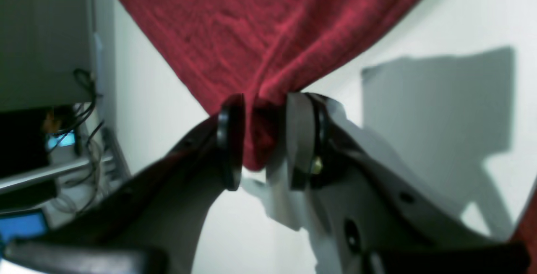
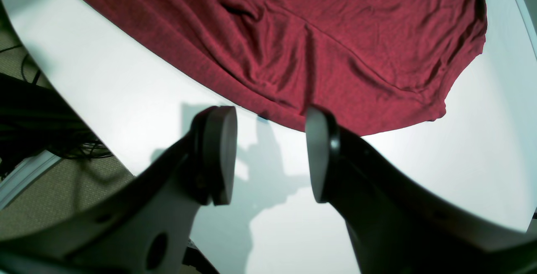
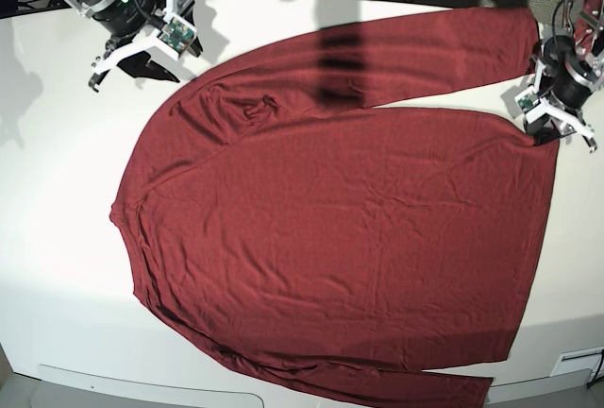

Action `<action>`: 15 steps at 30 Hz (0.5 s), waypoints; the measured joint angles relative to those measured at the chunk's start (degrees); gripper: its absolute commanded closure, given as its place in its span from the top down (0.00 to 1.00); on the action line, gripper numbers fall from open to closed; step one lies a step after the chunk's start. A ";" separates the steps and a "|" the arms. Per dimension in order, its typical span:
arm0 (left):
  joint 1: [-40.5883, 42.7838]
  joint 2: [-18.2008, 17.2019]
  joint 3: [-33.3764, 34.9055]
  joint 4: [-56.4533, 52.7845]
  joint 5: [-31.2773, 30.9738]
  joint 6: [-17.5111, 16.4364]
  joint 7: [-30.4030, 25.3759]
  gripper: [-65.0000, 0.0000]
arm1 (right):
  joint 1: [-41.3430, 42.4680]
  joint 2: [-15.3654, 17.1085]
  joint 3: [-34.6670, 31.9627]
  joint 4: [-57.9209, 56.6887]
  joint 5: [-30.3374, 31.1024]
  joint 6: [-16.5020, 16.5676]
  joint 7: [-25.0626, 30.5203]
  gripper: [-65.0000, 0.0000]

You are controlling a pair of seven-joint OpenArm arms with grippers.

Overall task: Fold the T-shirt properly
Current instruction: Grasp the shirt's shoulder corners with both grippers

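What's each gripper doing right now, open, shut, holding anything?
Left gripper: partly open around a corner of the shirt.
Right gripper: open, holding nothing, hovering over the table at the shirt's edge.

white table (image 3: 57, 238), maroon T-shirt (image 3: 340, 238) spread flat

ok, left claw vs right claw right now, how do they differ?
The left claw is partly open around a corner of the dark red knit T-shirt; the right claw is open and holds nothing. Left sits at the shirt's edge, right hovers over bare white table beside it. Both have flat pads.
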 measured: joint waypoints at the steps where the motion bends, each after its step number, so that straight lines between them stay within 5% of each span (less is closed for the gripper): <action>1: -0.42 -0.02 -0.02 0.02 -0.11 -1.64 -0.04 0.28 | -0.02 -0.02 0.00 0.00 0.00 0.00 0.02 0.41; 5: -1.64 -0.07 -0.07 0.11 -0.15 -6.36 0.04 0.24 | 0.00 -0.02 0.00 0.00 0.00 0.00 0.02 0.41; 8: -1.73 -0.04 -0.04 0.35 -1.16 -9.27 1.92 0.02 | 0.00 0.00 0.00 0.00 0.00 0.00 0.02 0.41; 15: -1.70 -0.04 -0.04 0.37 -9.01 -9.75 4.72 0.00 | 0.00 0.00 0.00 0.00 0.00 0.00 1.18 0.41</action>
